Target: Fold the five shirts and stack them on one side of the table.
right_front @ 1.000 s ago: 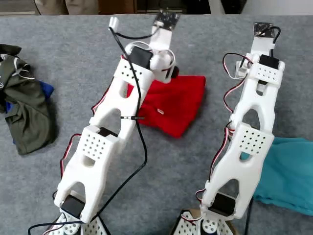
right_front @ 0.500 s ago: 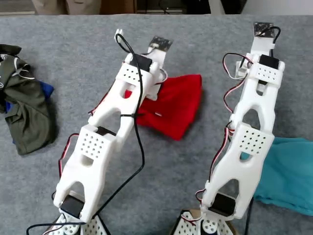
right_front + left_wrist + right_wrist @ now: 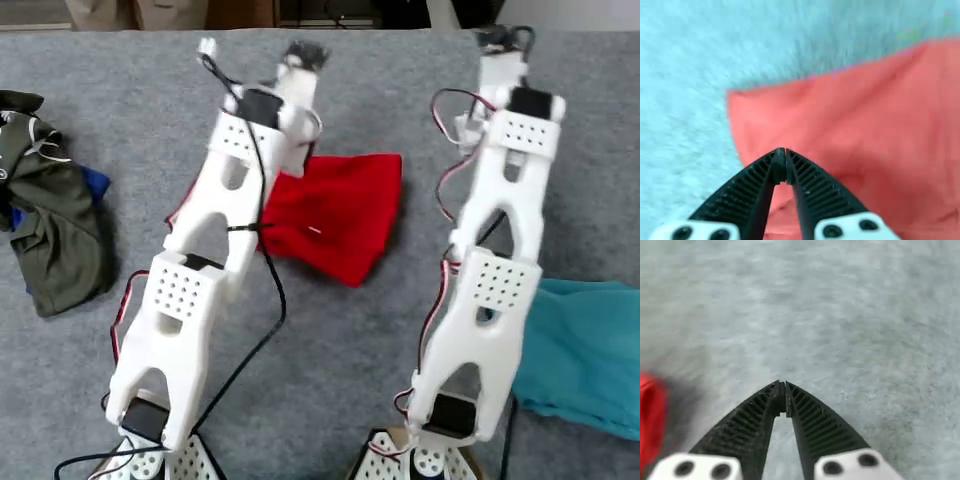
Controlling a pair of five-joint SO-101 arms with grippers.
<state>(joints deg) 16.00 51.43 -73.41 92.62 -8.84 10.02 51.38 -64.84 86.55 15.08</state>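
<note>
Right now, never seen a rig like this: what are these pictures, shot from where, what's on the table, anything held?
Two white robot arms, left arm and right arm, sit at a grey felt-covered table. The high view looks down over both; each wrist view looks along that arm's black claw. On the table: a red cloth shirt in the middle, a dark green bundle of clothes at one edge, a teal cloth shirt at the other. The left claw is shut above the red shirt; whether it pinches cloth is unclear. The right claw is shut over bare table, holding nothing.
</note>
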